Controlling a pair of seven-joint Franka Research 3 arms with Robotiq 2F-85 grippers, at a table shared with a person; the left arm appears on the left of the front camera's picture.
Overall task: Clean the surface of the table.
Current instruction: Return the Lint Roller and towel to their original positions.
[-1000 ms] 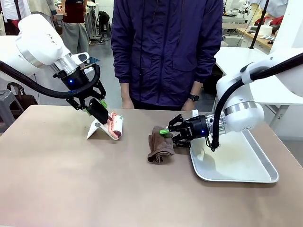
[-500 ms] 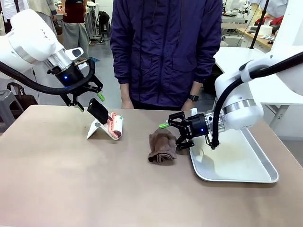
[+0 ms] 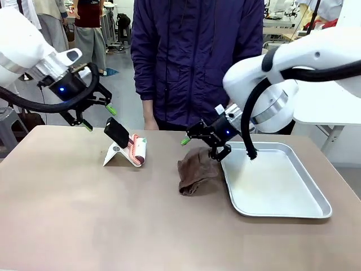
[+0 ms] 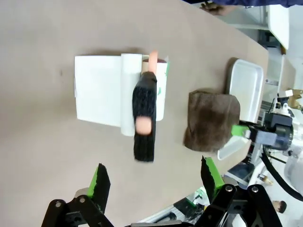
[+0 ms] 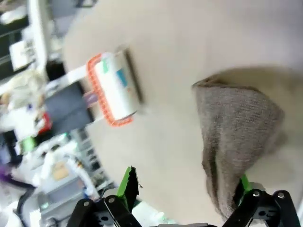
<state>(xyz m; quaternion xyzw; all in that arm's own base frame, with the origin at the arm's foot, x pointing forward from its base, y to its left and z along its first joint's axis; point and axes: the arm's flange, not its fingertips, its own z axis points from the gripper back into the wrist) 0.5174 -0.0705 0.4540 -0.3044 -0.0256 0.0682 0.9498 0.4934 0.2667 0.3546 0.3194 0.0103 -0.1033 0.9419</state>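
Note:
The tan-brown table (image 3: pixel 84 214) carries a lint roller (image 3: pixel 139 150) with a black handle (image 3: pixel 117 131), leaning on a white stand (image 3: pixel 114 155). My left gripper (image 3: pixel 98 118) hangs open just up and left of that handle, apart from it. The left wrist view looks down on the roller handle (image 4: pixel 144 118) beyond the open left gripper (image 4: pixel 155 177). A crumpled brown cloth (image 3: pixel 197 169) lies at the tray's left edge. My right gripper (image 3: pixel 202 145) hovers open just above it, holding nothing. The right wrist view shows the cloth (image 5: pixel 236 127) and the roller (image 5: pixel 113 87).
A silver metal tray (image 3: pixel 282 180) sits on the table's right side, with the cloth touching its left rim. A person in a dark purple jacket (image 3: pixel 197 62) stands at the far edge, arms down. The near half of the table is bare.
Both grippers opened and lifted. The left one let go of the roller handle and drew back up and left. The right one released the cloth and rose above it.

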